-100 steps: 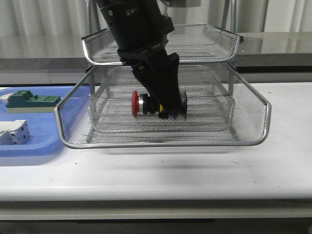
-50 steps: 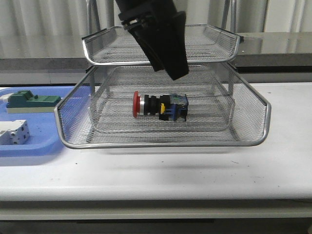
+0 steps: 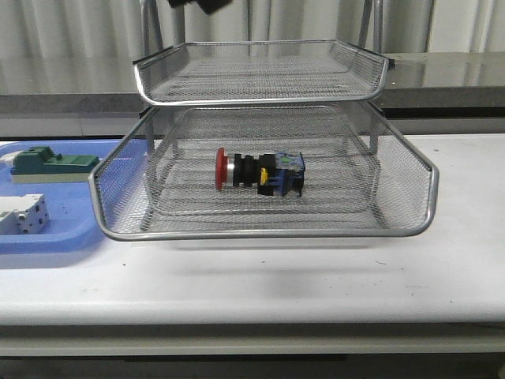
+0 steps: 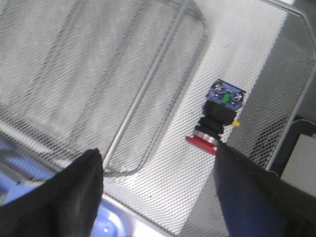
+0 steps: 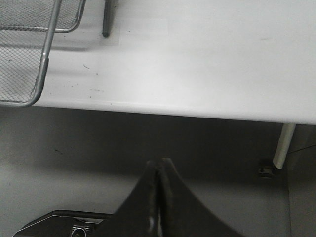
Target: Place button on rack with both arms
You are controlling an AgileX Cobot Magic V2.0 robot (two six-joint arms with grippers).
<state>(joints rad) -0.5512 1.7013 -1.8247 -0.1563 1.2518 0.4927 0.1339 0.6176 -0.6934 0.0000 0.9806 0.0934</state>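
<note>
Now we see the button (image 3: pixel 259 174) lying on its side in the rack's (image 3: pixel 264 232) lower tray, placement looks done. Left gripper (image 4: pixel 158 192) spread wide above it, holding nothing; right gripper (image 5: pixel 158 197) pressed closed, empty, off the table. Next: retract arms.

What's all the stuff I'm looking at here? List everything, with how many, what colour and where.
button: one, red cap, black body, yellow and blue rear; lying on its side in the rack's pulled-out lower tray.
rack: one, silver wire mesh; middle of the table.
blue tray: one, blue; left of the rack.
green block: one, green; in the blue tray.
white block: one, white; in the blue tray.
table: one, white.
left gripper: one, black, open, above the button.
right gripper: one, black, shut, off the table's edge.
</note>
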